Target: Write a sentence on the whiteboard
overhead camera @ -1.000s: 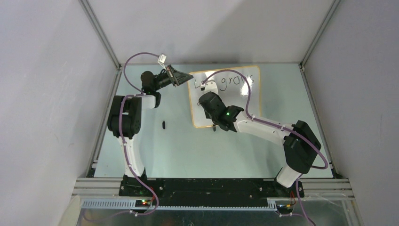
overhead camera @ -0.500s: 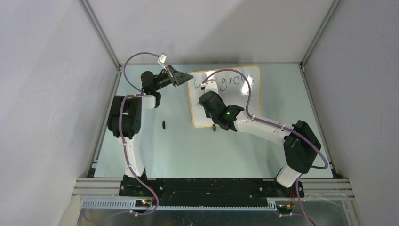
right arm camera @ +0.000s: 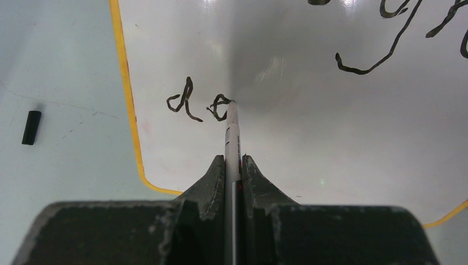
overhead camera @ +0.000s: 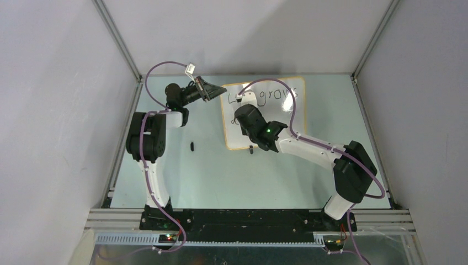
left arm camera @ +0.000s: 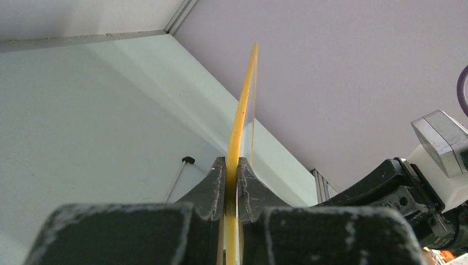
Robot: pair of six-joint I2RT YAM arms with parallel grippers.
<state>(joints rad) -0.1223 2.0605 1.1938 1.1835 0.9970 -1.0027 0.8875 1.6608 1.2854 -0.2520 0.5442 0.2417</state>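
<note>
While both arms sit bolted at the near edge of the counter point(overhead camera: 221, 176), I read the scene outward from there. Left of the middle, a small black piece point(overhead camera: 191, 146) lies alone on the counter, near the board's near-left corner but apart from it. The right claw point(right arm camera: 233, 165), reaching in from the right, is pinched narrow on a thin white pen point(right arm camera: 232, 132) that sticks straight out between its fingers. The pen's tip touches the board point(right arm camera: 331, 143) at the top of the second letter in the lower line. The board sits on the far half of the counter, with an orange rim around it. Of the sentence point(right arm camera: 198, 105), the lower line shows two black letters: a "d", then what may be an "a" or an "e"; I cannot tell which. The upper line, farther off, reads "grows" in the top view, and its first word is mostly hidden behind the right wrist. At the board's far-left corner the left claw point(left arm camera: 232, 168) is clamped on the rim, its fingers nearly together with only the orange edge between them. Beyond the counter stand the grey walls point(overhead camera: 248, 33).
</note>
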